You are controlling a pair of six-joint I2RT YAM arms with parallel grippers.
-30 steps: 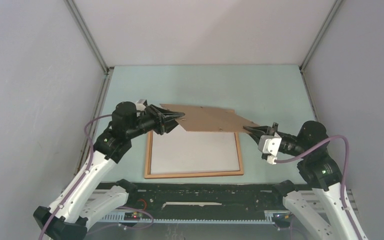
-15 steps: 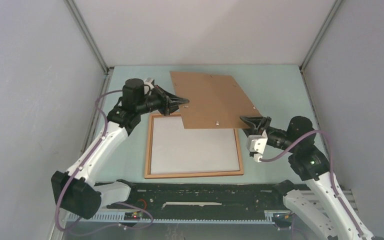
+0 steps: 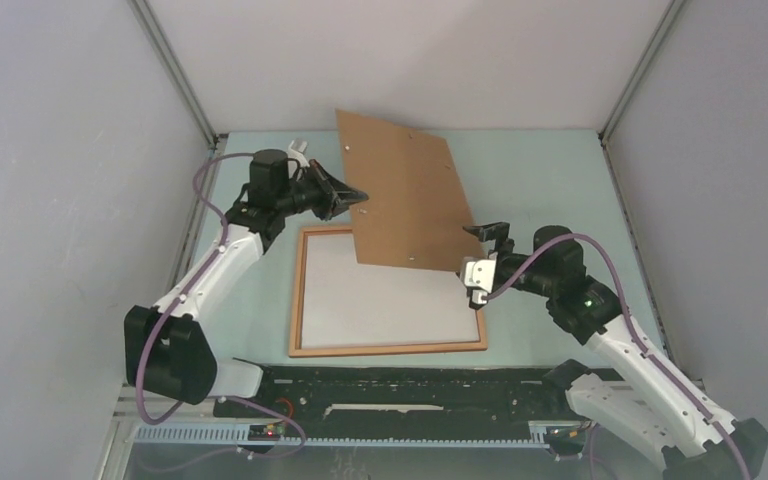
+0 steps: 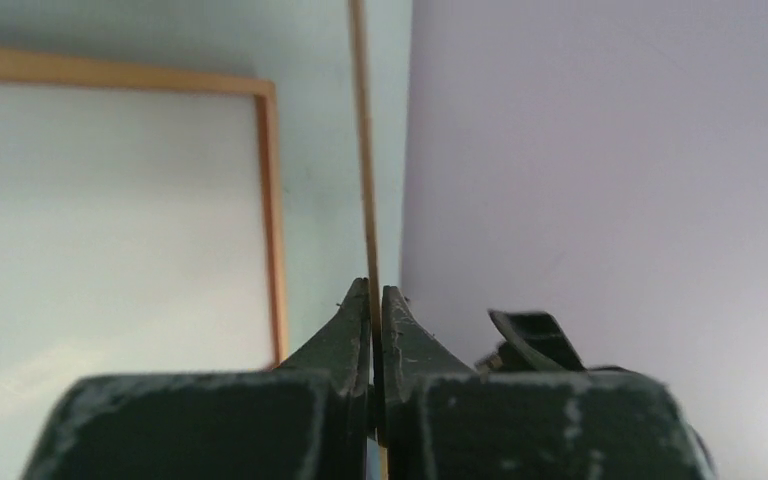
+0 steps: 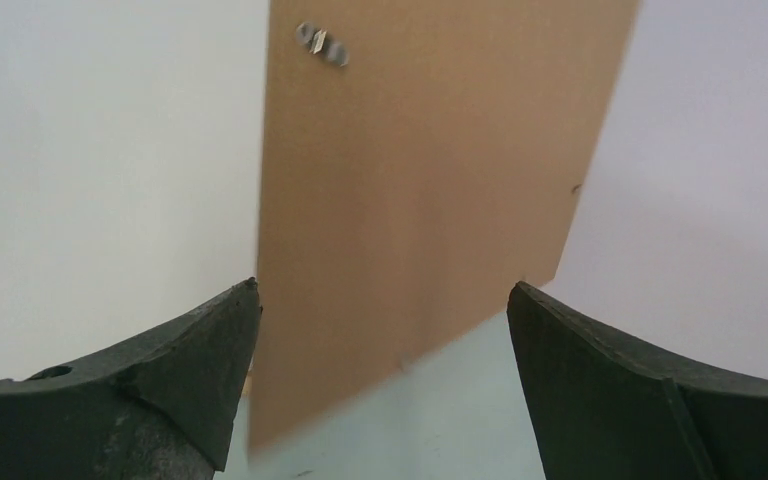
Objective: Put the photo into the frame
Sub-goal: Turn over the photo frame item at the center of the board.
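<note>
Frame, thin orange-brown rim around plain white, lies flat on the table; left gripper clamps the tilted brown backing board. Left wrist: jaws pinch the board's edge. Right wrist: right gripper gapes, empty.

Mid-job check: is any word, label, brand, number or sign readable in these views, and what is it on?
None can be read.
The backing board, held by the left end effector, shows only several small metal tabs, with no print.
The frame rim is unmarked, and so is the white sheet inside it.
</note>
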